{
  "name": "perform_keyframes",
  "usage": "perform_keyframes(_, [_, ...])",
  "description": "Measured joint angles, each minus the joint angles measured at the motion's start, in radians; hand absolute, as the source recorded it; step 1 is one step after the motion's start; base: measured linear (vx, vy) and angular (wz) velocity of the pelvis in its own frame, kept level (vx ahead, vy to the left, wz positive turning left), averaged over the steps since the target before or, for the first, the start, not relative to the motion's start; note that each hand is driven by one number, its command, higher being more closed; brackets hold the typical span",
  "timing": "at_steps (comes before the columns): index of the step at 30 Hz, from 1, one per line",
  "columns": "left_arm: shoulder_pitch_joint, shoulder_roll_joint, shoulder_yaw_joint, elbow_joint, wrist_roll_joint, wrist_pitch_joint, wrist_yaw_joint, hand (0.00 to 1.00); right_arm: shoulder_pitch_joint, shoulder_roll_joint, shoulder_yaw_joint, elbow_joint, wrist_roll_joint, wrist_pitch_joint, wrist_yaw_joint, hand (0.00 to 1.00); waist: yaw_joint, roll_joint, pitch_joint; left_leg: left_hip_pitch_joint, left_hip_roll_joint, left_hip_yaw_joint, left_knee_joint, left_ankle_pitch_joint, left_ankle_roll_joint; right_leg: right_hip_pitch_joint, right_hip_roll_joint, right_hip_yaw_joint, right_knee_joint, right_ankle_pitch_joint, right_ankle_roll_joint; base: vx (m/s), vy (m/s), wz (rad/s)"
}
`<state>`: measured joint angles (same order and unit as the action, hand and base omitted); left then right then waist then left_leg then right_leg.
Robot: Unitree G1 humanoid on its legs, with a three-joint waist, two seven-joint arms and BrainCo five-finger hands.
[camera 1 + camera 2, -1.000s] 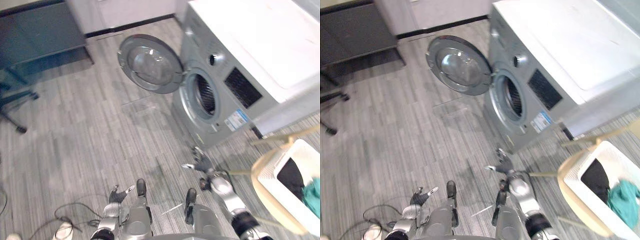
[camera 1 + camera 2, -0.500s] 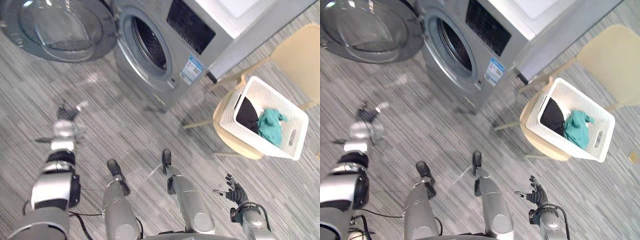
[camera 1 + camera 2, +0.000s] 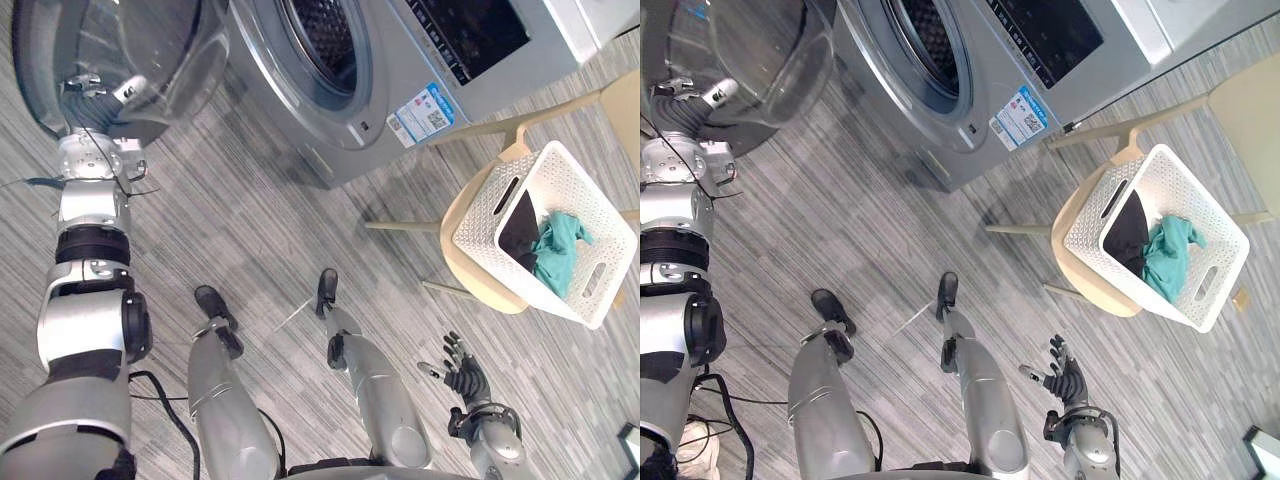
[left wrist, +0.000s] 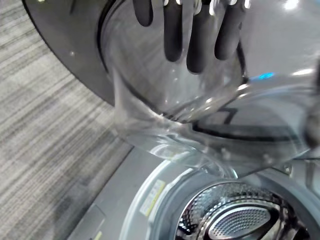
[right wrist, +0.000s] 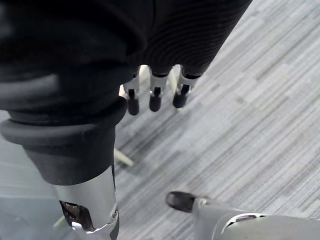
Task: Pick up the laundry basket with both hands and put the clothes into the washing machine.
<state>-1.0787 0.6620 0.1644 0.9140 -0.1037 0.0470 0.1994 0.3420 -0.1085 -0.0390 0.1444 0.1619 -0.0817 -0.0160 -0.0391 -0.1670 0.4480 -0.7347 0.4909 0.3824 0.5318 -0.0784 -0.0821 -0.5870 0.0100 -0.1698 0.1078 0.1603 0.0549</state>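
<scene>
Your laundry basket (image 3: 475, 228) sits tilted on the seat of a pale wooden chair (image 3: 478, 285), off to your robot's right and just beside the washing machine (image 3: 450, 50); neither hand touches it. Inside the white basket you see a black garment (image 3: 520, 225) lying against one wall and a teal cloth (image 3: 558, 250) bunched next to it, the two touching. The machine's round door (image 3: 130, 60) is swung wide open to the left, and the drum opening (image 3: 325, 40) shows its perforated metal inside. Your left hand (image 3: 678, 108) is raised out in front on a straight arm, right up at the glass bowl of that door; in its wrist view the fingers (image 4: 172, 35) are straight and relaxed, grasping nothing, and you cannot tell whether their dark tips touch the glass. Your right hand (image 3: 462, 378) hangs low at the robot's right side, above the grey striped floor (image 3: 260, 230) and well apart from the basket, with its fingers (image 5: 155, 100) spread and released, empty. A label (image 3: 425, 112) is stuck on the machine's front, to the right of the drum opening
</scene>
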Motion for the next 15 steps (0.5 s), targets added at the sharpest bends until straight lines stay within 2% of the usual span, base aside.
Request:
perform_keyframes(3, [-0.053,-0.001,0.006,0.000,-0.095,0.012,0.024,0.00,0.009,0.011,0.000,-0.014,0.014,0.000,0.001,0.00,0.017,-0.002,0.004,-0.023,-0.001,0.006,0.005,0.000,0.001,-0.029,-0.004,-0.001,0.013,-0.001,0.001,0.10,0.037,0.01])
perform_keyframes(4, [-0.083,-0.002,0.009,0.000,-0.162,0.012,0.045,0.00,0.009,0.016,0.001,-0.014,0.027,0.000,0.000,0.00,0.026,-0.005,0.008,-0.033,-0.001,0.009,0.007,0.000,0.001,-0.039,-0.006,0.000,0.013,-0.001,0.001,0.06,0.023,-0.05])
perform_keyframes(7, [-0.119,-0.001,0.066,-0.002,-0.340,-0.003,0.074,0.00,0.008,0.023,0.001,-0.012,0.033,0.004,-0.002,0.00,0.026,-0.005,0.009,-0.042,0.006,0.022,0.025,-0.006,0.009,-0.049,-0.008,0.006,0.014,-0.001,0.001,0.06,0.032,-0.09])
perform_keyframes(10, [-0.119,0.006,0.095,-0.025,-0.376,-0.015,0.088,0.00,0.009,0.021,-0.001,-0.011,0.033,0.005,-0.003,0.00,0.026,-0.004,0.010,-0.038,0.021,0.032,0.047,-0.036,0.008,-0.049,-0.004,0.012,0.027,-0.013,-0.003,0.02,0.027,-0.15])
perform_keyframes(12, [-0.119,0.009,0.116,-0.042,-0.373,-0.015,0.087,0.00,0.020,0.021,-0.003,-0.008,0.033,0.011,-0.003,0.00,0.015,-0.002,0.011,-0.031,0.019,0.033,0.052,-0.044,0.010,-0.049,-0.010,0.012,0.048,-0.028,0.002,0.01,0.013,0.03])
perform_keyframes(15, [-0.116,0.014,0.148,-0.055,-0.355,-0.015,0.087,0.00,0.021,0.021,-0.004,0.016,0.032,0.014,-0.001,0.00,0.019,-0.002,0.011,-0.017,0.015,0.035,0.047,-0.044,0.011,-0.048,-0.015,0.013,0.067,-0.039,-0.003,0.01,0.015,0.03])
